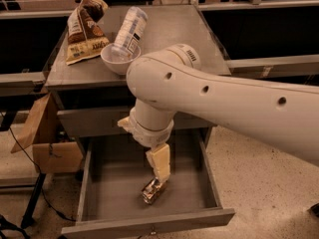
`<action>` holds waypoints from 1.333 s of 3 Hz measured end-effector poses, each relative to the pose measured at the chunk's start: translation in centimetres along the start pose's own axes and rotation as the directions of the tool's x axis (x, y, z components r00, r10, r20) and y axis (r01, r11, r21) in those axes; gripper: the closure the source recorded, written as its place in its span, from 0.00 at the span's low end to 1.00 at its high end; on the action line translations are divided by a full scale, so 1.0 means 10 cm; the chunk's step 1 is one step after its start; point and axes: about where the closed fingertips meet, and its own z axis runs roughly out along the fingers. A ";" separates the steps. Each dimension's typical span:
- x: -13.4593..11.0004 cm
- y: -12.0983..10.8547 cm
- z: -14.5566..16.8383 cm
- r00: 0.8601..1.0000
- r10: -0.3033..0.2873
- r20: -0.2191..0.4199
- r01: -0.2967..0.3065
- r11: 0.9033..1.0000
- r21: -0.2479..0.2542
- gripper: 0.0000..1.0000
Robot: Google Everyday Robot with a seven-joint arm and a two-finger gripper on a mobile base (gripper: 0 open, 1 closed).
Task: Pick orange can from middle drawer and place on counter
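Observation:
The orange can (152, 191) lies on its side on the floor of the open middle drawer (109, 183), near the front centre. My gripper (160, 177) hangs from the big white arm (224, 101) that reaches in from the right. It points down into the drawer, with its tip right at the can's upper end. Its cream-coloured body hides part of the can. The counter (184, 39) is the grey cabinet top behind the arm.
On the counter's left part stand a brown snack bag (83, 30) and a white bowl (117, 59) with a clear plastic bottle (128, 30) leaning in it. A cardboard box (47, 143) sits left of the cabinet. The drawer's front panel (149, 226) juts toward me.

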 end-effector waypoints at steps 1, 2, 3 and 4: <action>0.07 0.02 0.15 0.999 -0.034 -0.023 0.033 0.999 -0.028 0.00; 0.29 0.13 0.64 0.996 -0.082 -0.041 0.078 0.994 -0.082 0.00; 0.52 0.29 1.38 0.990 -0.139 -0.036 0.133 0.982 -0.133 0.00; 0.73 0.33 2.19 0.981 -0.190 -0.024 0.185 0.971 -0.149 0.00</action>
